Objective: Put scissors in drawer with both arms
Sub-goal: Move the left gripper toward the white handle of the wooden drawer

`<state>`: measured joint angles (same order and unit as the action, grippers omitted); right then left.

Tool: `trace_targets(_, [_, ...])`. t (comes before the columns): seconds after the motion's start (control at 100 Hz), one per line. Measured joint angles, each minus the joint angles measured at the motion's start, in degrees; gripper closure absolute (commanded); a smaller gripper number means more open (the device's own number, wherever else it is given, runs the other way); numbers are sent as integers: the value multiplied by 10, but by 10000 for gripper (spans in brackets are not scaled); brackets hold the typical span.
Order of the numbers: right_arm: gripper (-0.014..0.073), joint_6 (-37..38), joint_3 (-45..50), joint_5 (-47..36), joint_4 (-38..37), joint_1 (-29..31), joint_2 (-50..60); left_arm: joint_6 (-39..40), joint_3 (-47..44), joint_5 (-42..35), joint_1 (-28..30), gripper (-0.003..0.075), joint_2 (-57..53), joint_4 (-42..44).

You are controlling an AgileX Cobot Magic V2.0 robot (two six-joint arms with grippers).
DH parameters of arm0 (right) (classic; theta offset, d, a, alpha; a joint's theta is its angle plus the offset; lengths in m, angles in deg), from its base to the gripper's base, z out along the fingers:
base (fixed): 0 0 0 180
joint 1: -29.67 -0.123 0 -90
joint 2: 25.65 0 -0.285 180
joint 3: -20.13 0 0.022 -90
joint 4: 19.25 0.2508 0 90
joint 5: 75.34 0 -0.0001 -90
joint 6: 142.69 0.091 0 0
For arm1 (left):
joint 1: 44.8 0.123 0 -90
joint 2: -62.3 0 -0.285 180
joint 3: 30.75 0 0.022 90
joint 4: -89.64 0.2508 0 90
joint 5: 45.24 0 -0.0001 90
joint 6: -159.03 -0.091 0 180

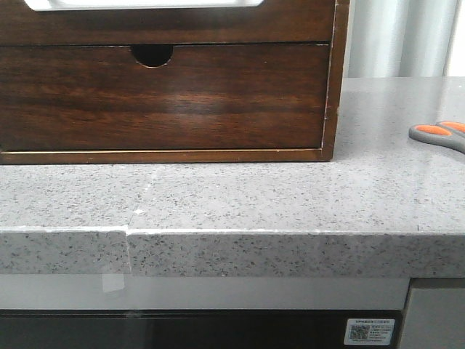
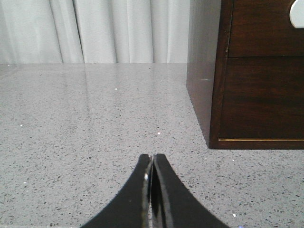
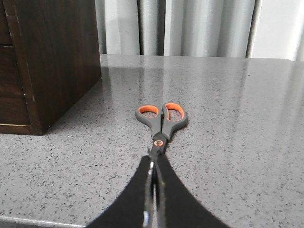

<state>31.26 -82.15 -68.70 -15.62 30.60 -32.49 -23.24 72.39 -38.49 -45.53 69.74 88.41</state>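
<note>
My right end effector point(image 3: 153, 166) is pinched together just short of the scissors point(image 3: 161, 119) on the desk point(image 3: 237, 142), right of the cabinet point(image 1: 167, 94). It should spread before grabbing. Left end effector point(image 2: 152, 164) is together too; drawer point(image 1: 145, 6) up top looks closed.

Grey-and-orange scissors point(image 3: 161, 119) — dark brown wood-grain cabinet point(image 1: 163, 94) — grey black-speckled countertop point(image 1: 240, 200).

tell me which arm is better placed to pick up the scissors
The right arm. Its fingers point straight at the scissors, which lie flat on the counter right of the cabinet. The left gripper faces bare counter on the cabinet's other side, with no scissors in its view.
</note>
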Motion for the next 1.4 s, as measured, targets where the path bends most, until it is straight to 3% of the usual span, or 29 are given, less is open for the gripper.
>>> trace_targets(1.4, [662, -1, 0, -25, 17, 0, 0, 0, 0, -25, 0, 741, 0, 5])
